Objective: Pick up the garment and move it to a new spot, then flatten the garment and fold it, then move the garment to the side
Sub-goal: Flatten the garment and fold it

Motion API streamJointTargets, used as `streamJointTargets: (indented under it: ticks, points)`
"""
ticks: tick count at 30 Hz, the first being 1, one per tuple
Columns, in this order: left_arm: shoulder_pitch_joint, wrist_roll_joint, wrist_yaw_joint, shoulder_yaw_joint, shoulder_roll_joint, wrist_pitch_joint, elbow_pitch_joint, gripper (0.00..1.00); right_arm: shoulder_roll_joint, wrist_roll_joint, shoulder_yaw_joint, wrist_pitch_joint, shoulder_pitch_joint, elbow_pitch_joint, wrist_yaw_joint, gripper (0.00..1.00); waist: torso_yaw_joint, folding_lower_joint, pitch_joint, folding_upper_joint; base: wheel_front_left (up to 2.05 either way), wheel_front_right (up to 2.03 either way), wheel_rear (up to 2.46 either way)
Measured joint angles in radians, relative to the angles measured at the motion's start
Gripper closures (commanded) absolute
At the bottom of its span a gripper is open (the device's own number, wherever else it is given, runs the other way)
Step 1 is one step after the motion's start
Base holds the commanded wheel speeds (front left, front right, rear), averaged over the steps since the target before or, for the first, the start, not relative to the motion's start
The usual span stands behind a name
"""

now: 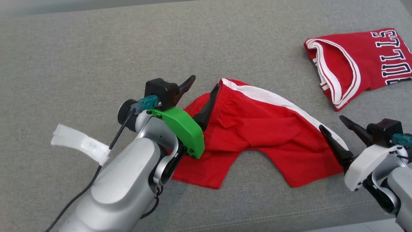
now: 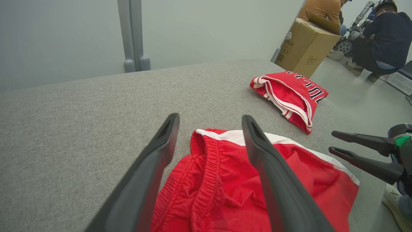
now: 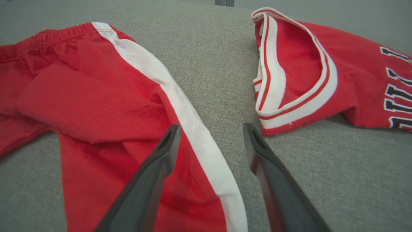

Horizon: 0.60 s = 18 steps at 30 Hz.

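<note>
On my left, my left gripper (image 1: 203, 84) hangs with its jaws spread wide and nothing between them, poised over the gathered waistband (image 2: 209, 154) of the red shorts (image 1: 257, 125). The shorts lie in the middle of the grey cushion (image 1: 96, 48), between my two arms, legs splayed toward me, the cloth rumpled around the crotch and bunched at the waist. I judge the pick-up and the move to a new spot done, and the flattening only partly so. Nothing is folded, and the shift to the side is not yet begun. Further right, my right gripper (image 1: 331, 123) is also wide and empty, straddling the white stripe (image 1: 276, 100) at the edge of one leg. At the far right a red jersey (image 1: 360, 64) lies folded, well apart from the shorts.
</note>
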Motion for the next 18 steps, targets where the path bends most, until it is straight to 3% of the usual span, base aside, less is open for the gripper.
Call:
streamJointTargets:
  ticks: [18]
  points:
    - [-0.140,0.037,0.009,-0.011,-0.023,0.119,0.156,0.00,0.066,0.051,-0.017,-0.022,0.045,-0.017,-0.035,0.00,-0.139,0.0000,0.134,0.0000,0.00,0.00,0.00]
